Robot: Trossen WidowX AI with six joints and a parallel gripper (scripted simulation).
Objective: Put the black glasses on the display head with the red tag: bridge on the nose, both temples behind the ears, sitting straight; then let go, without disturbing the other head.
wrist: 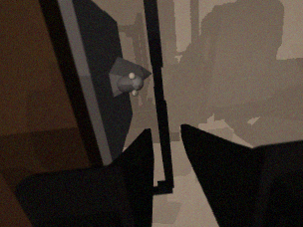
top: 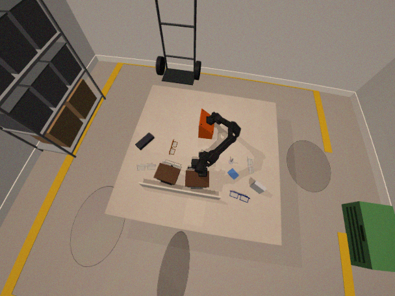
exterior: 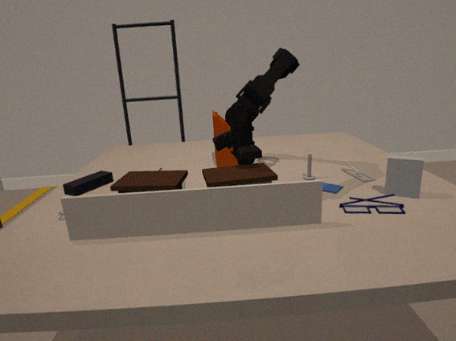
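The black glasses (wrist: 164, 149) (top: 191, 167) are in front of the right-hand display head (top: 197, 180) (exterior: 241, 175) (wrist: 20, 90), which has a brown top. In the wrist view their front bar runs past the tip of the grey nose (wrist: 131, 84); whether the bridge touches it I cannot tell. The temples are mostly hidden, so their place at the ears is unclear. My gripper (wrist: 165, 132) is slightly open, with one fingertip on each side of the bar and a gap to both. The other head (top: 167, 172) (exterior: 149, 180) stands to the left. No red tag shows.
A low pale wall (top: 178, 191) (exterior: 190, 212) stands behind the heads. Grey wire glasses (top: 174, 165) are at the left head's front. Nearby are brown glasses (top: 171, 150), an orange wedge (top: 205, 130), a small post (exterior: 309, 166), a blue cloth (top: 232, 173) and blue glasses (exterior: 371, 208).
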